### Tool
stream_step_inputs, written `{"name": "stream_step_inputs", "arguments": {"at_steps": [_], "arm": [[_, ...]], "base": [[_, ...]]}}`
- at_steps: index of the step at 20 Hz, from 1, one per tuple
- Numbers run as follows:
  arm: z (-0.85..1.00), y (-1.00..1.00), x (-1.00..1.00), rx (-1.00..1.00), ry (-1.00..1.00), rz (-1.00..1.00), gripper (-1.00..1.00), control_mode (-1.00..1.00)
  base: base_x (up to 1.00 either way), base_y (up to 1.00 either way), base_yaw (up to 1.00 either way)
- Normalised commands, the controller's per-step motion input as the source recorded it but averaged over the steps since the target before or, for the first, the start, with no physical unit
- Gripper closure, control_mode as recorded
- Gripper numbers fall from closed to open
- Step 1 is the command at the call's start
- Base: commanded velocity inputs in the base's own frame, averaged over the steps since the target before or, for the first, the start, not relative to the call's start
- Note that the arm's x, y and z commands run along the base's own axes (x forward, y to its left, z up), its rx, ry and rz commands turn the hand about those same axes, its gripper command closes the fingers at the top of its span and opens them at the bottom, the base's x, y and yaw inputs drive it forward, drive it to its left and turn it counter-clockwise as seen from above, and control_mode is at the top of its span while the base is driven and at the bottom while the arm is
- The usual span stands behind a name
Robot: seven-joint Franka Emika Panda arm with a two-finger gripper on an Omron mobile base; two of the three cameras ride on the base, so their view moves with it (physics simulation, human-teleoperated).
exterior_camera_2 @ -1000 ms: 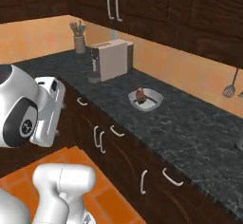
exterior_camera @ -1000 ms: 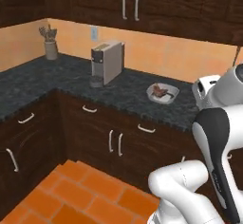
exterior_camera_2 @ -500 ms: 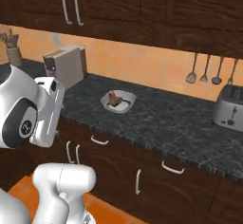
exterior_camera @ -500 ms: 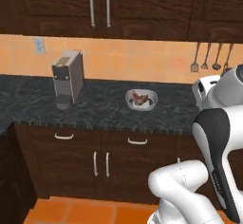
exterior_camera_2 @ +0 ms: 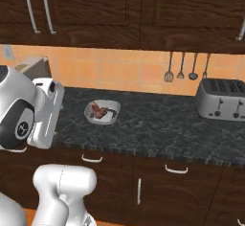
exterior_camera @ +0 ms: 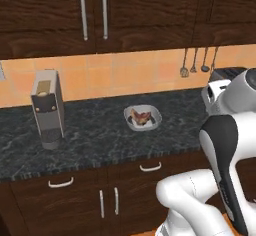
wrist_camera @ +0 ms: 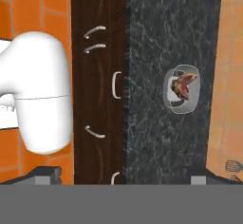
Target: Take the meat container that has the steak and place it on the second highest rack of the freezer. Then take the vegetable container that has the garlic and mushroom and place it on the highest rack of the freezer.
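Nothing is done yet: the steak (exterior_camera: 141, 118) lies in its container (exterior_camera: 151, 125) on the counter (exterior_camera: 95, 135), between the coffee machine (exterior_camera: 46, 109) and the toaster (exterior_camera_2: 223, 99). The gripper (wrist_camera: 121, 176) (jaws wide, empty) hangs well apart from it; both freezer placements remain.

A rendered domestic kitchen is showing here. Dark wooden wall cabinets (exterior_camera: 95, 15) with long bar handles are running across the top of both base views, above an orange tiled backsplash (exterior_camera: 130, 72). A speckled black stone counter (exterior_camera_2: 153, 124) is spanning the middle of the frame, with matching base cabinets (exterior_camera_2: 143, 186) lying beneath it. A coffee machine (exterior_camera: 47, 107) is standing at centre left of the left base view; a silver toaster (exterior_camera_2: 222, 99) is sitting at centre right of the right base view, with cooking utensils (exterior_camera_2: 181, 68) hanging on the wall beside it. Orange floor tiles (wrist_camera: 45, 4) are showing at the upper left of the hand view.
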Motion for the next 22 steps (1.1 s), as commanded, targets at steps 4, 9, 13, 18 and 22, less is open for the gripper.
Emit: {"name": "stream_step_inputs", "arguments": {"at_steps": [4, 9, 13, 18, 22], "arm": [[0.00, 0.00, 0.00, 0.00, 0.00, 0.00, -1.00, 1.00], [-0.50, 0.01, 0.52, 0.17, 0.19, 0.29, -1.00, -1.00], [-0.37, 0.00, 1.00, 0.23, 0.21, 0.53, -1.00, -1.00], [-0.81, 0.28, 1.00, 0.02, 0.05, 0.28, -1.00, -1.00], [-0.79, 0.07, 0.89, -0.05, 0.01, 0.00, -1.00, -1.00]], "base": [[0.23, 0.33, -0.35], [0.01, 0.02, 0.00], [0.00, 0.00, 0.00], [0.00, 0.00, 0.00], [0.00, 0.00, 0.00]]}}
